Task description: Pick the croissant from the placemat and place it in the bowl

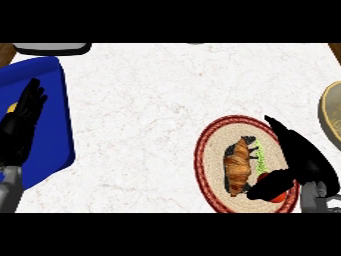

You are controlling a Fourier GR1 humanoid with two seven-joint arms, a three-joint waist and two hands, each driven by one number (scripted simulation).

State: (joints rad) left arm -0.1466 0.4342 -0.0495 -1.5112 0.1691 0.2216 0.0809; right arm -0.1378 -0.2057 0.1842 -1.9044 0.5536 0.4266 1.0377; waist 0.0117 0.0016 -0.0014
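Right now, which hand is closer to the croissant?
The right hand, open beside the croissant on the placemat; the left hand rests far off over the blue object.

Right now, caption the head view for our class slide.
Right hand open beside the croissant on its placemat; bowl farther right.

A: What did the white marbled bench [143, 100] carry?
B: A round, red-rimmed woven placemat [211, 150] lay right of the middle, a yellowish bowl [325, 107] sat at the right edge, and a blue tray [51, 125] lay at the left.
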